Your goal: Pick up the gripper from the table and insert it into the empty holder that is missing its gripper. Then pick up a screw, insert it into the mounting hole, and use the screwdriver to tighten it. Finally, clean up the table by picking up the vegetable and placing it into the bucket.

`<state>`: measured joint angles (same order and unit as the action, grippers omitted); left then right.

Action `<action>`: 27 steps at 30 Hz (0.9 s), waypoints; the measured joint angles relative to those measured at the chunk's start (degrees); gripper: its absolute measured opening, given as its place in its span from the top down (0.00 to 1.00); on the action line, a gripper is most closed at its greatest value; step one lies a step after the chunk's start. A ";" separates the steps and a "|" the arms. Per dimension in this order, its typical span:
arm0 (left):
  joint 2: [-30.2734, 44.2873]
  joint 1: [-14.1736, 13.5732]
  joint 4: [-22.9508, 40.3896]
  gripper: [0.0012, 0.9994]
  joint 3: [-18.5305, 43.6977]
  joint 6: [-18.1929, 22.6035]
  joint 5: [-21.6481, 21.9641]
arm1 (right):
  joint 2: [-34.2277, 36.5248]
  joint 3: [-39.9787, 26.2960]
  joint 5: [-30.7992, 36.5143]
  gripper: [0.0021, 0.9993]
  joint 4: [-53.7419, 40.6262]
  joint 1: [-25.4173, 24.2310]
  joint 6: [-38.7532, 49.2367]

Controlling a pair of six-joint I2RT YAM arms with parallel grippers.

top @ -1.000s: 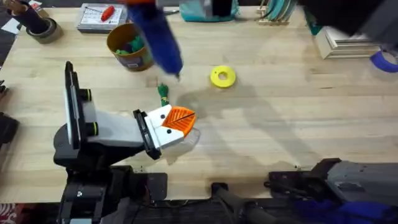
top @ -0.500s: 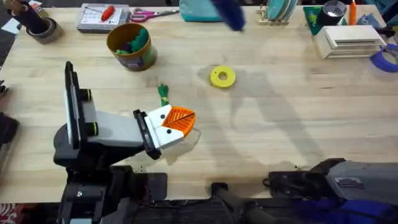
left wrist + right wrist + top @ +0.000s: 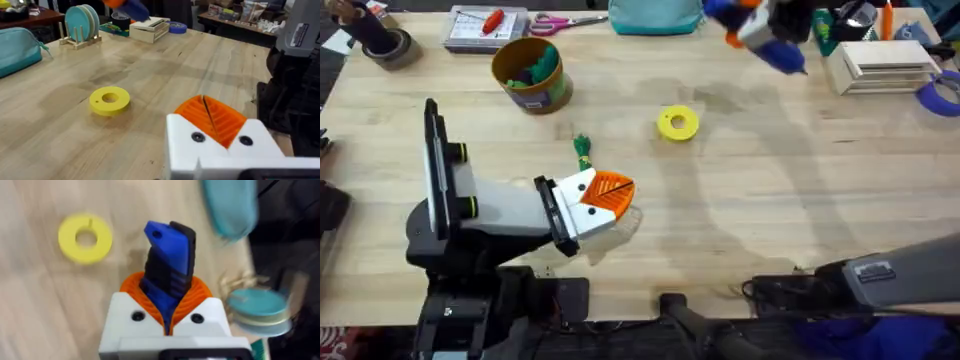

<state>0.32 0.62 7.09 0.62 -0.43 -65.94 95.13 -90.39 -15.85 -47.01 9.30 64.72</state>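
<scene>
My right gripper [image 3: 752, 22] hangs over the table's far right side, shut on the blue screwdriver [image 3: 785, 55]. In the right wrist view the screwdriver [image 3: 167, 260] stands clamped between the orange pads [image 3: 132, 287] of that gripper [image 3: 167, 297]. At the near left my left gripper [image 3: 605, 193] hovers above the table, shut, with orange ridged pads in both white mounts [image 3: 220, 145]. The dark-green vegetable [image 3: 582, 150] lies just beyond it. The yellow bucket [image 3: 530, 78] stands at the far left with green items inside.
A yellow ring [image 3: 678, 123] lies mid-table. Along the far edge are a tape roll [image 3: 385, 45], a tray with a red-handled tool [image 3: 485, 25], scissors [image 3: 560, 20], a teal pouch [image 3: 655, 15], a white box [image 3: 880, 60] and blue tape [image 3: 940, 95].
My right gripper has carried the blue screwdriver from above the vegetable, beside the left gripper, up and away to the far right. The left arm has not moved.
</scene>
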 joint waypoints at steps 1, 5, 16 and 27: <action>0.00 0.00 0.00 0.99 0.00 0.00 0.01 | 1.30 0.00 0.74 0.98 -1.10 -0.56 1.13; 0.00 0.00 0.00 0.99 0.00 0.00 0.01 | 5.77 0.00 5.61 0.98 -3.54 -1.29 4.70; -0.01 0.00 0.00 0.99 0.00 0.00 0.01 | 16.19 0.00 11.86 0.98 -2.42 -1.32 11.88; 0.00 0.00 0.00 0.99 0.00 0.00 0.01 | 23.65 0.00 13.67 0.98 0.77 -1.29 13.36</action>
<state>0.32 0.62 7.09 0.62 -0.43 -65.93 118.78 -90.39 -2.18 -46.24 8.01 78.08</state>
